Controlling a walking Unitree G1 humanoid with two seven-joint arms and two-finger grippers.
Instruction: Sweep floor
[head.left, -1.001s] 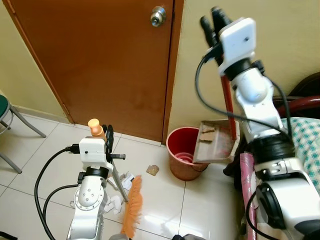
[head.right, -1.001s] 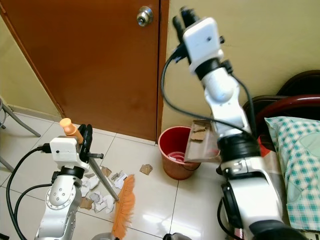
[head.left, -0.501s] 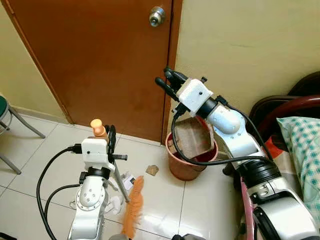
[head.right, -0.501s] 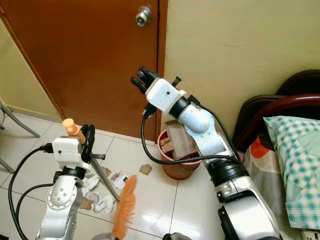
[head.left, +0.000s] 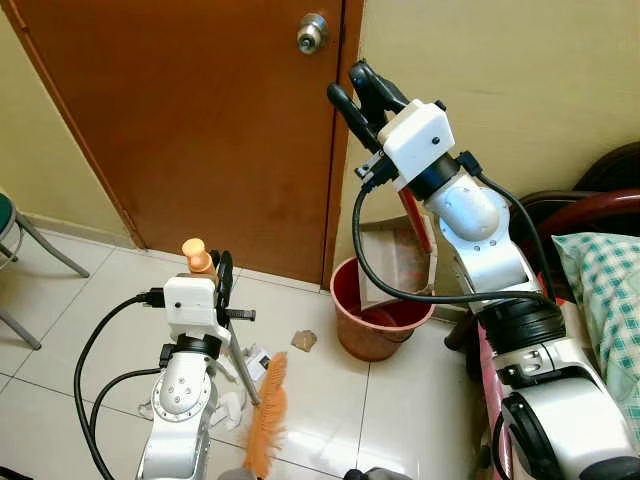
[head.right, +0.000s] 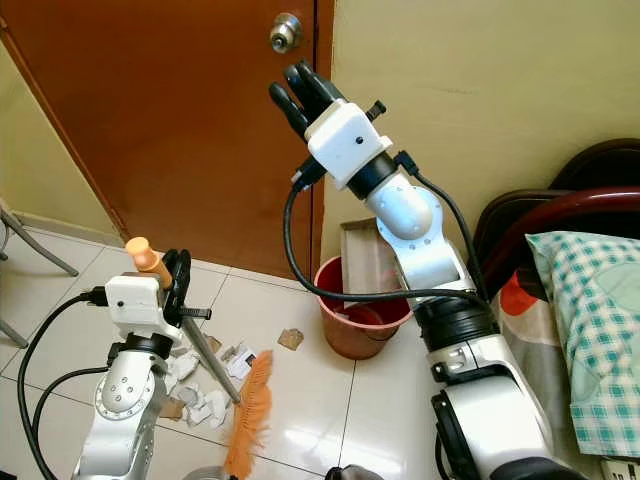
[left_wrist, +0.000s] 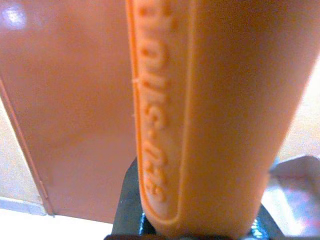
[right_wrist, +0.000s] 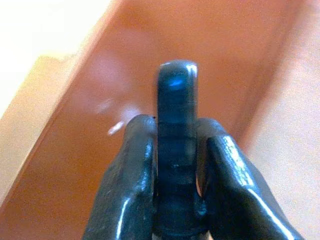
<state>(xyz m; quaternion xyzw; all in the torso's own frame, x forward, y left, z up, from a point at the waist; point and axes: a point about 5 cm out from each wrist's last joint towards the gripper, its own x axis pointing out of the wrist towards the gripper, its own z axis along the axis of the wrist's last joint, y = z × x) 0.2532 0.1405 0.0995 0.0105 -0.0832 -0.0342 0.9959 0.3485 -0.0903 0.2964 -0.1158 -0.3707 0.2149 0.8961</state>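
right gripper fingers clench the dustpan handle, tipping it steeply so debris falls into the red bin; left gripper fingers grasp the broom, parked beside the scraps.

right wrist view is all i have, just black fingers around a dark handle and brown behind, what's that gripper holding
Observer: The right gripper is raised near the door, shut on the dustpan handle; the pan hangs tipped over the red bin.
Operator: anything left in the pan
Observer: Cannot tell; its face looks bare, but the arm hides part of it.
Operator: and the floor
Observer: Paper scraps lie by the orange broom, and one scrap sits beside the bin.
Operator: who has the broom
Observer: The left gripper is shut on its handle.
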